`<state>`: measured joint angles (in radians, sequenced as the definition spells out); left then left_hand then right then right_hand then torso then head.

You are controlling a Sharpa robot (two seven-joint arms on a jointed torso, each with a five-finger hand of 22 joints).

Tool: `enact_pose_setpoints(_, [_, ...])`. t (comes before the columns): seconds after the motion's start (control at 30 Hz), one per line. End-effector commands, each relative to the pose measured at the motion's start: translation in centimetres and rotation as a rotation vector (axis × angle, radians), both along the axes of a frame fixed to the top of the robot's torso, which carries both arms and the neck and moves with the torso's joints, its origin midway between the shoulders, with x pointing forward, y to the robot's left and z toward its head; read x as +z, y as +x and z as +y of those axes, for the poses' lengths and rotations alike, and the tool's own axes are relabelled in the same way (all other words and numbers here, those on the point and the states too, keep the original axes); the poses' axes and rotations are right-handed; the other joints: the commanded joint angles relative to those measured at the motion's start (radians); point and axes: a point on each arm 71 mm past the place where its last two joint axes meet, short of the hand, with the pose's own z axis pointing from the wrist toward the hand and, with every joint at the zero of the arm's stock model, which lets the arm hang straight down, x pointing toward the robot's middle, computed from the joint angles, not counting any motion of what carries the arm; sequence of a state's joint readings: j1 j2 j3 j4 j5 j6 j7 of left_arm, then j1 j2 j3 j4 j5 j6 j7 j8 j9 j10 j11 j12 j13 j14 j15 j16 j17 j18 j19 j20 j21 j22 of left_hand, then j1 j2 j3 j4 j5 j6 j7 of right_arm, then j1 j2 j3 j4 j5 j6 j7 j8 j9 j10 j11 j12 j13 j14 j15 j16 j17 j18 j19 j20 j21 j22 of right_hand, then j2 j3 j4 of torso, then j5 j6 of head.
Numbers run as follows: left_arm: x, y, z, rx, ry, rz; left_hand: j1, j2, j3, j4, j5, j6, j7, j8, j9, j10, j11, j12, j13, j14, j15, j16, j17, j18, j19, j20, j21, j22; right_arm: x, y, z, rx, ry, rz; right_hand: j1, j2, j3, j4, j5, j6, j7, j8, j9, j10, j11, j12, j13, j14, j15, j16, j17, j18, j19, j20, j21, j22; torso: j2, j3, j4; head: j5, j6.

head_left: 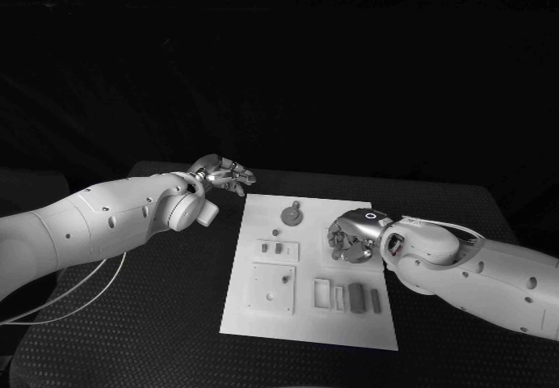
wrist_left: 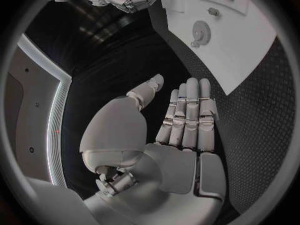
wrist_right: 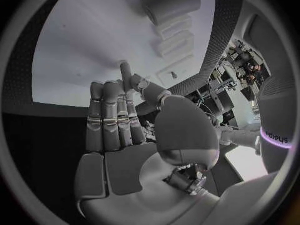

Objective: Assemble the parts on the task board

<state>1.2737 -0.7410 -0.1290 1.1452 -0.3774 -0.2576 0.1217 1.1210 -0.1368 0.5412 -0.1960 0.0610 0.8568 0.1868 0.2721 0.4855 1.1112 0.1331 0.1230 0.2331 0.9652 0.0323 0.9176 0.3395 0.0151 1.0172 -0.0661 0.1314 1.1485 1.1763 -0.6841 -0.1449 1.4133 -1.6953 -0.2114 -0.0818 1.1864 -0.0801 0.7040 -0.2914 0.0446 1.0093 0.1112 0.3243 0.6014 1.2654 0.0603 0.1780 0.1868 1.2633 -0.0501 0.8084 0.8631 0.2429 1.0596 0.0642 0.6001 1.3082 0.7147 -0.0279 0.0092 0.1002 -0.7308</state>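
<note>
The white rectangular task board lies mid-table. The left hand, fingers apart and empty, hovers off its far-left corner. The right hand, holding a small grey cylinder, is over its right edge beside a round grey geared part.

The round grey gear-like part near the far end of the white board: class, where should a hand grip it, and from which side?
Grip the round grey gear-like part across its rim, coming from above: it seems to lie flat on the white task board, so fingers likely can't get under it.

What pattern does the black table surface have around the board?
A fine dotted, perforated texture on the black table surface, clearest in the left wrist view.
</note>
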Motion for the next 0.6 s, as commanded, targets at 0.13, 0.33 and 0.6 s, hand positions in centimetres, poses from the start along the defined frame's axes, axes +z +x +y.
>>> enact_pose_setpoints(0.13, [0.2,0.1,-0.1,-0.013,-0.007,-0.007,-0.001,0.003,-0.001,0.005,-0.001,-0.006,0.000,0.007,-0.002,-0.006,0.000,0.007,-0.001,0.009,-0.001,-0.007,0.002,0.005,0.005,-0.001,-0.005,0.000,1.8,-0.1,0.4,0.008,0.040,-0.027,0.005,0.007,0.007,0.002,0.003,0.010,0.001,0.003,0.002,0.006,-0.002,0.006,0.024,0.004,-0.001,0.004,0.002,0.019,0.008,-0.002,0.008,0.021,0.000,0.0001,-0.0002,0.003,0.000])
enact_pose_setpoints(0.33, [0.2,0.1,-0.1,-0.012,-0.008,-0.007,-0.001,0.003,-0.001,0.005,-0.001,-0.006,0.000,0.007,-0.002,-0.006,0.000,0.007,-0.001,0.009,-0.001,-0.007,0.002,0.005,0.005,-0.001,-0.006,0.000,3.2,-0.7,1.3,0.027,0.097,-0.017,0.005,0.007,0.008,0.002,0.003,0.010,0.001,0.004,0.002,0.006,-0.002,0.006,0.025,0.004,-0.002,0.004,0.002,0.019,0.009,-0.002,0.008,0.021,0.000,-0.0005,0.0000,0.004,0.003])
enact_pose_setpoints(0.6, [0.2,0.1,0.0,-0.005,-0.007,-0.010,0.000,0.003,-0.002,0.005,-0.001,-0.006,0.000,0.007,-0.002,-0.007,0.000,0.008,-0.002,0.010,-0.001,-0.007,0.003,0.005,0.005,-0.001,-0.006,0.000,3.5,-2.5,4.5,0.102,0.168,0.018,0.005,0.008,0.009,0.002,0.003,0.010,0.001,0.004,0.003,0.006,-0.002,0.006,0.026,0.004,-0.002,0.005,0.002,0.019,0.010,-0.003,0.010,0.021,0.001,0.0002,-0.0005,0.013,0.003])
